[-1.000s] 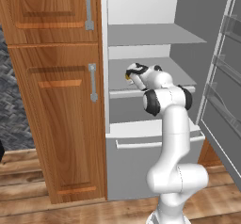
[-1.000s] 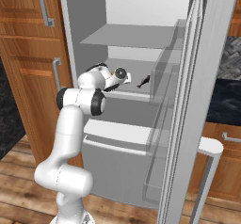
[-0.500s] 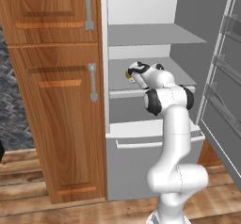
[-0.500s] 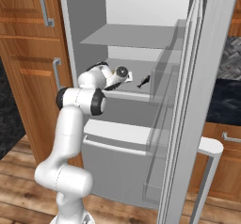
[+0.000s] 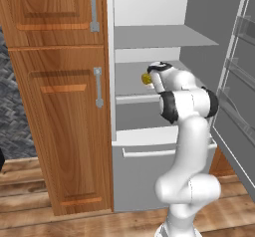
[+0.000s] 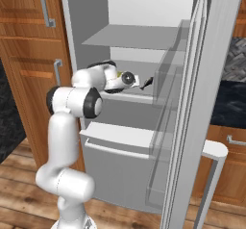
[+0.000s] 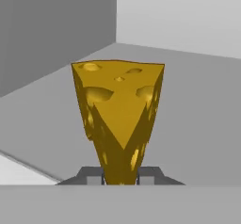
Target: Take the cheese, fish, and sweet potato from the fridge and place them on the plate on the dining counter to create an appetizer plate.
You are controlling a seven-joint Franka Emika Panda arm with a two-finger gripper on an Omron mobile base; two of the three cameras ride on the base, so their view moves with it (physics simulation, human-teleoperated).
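End effector (image 7: 120, 178) grips cheese (image 7: 120, 115) inside fridge (image 5: 199, 57), clearly shifted from before.

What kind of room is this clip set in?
A rendered home kitchen, most likely. A tall light-grey fridge stands open beside wooden cabinets on a wood plank floor. The claw is shut on a cheese wedge inside the fridge, and a small dark fish lies on the shelf.

Left base camera is sitting behind the arm, looking forward into the open fridge (image 5: 149, 32) past wooden cabinets (image 5: 55, 96). Right base camera is facing the same fridge (image 6: 134, 35) along its door. Hand camera is looking close along the shelf at the cheese (image 7: 120, 115).
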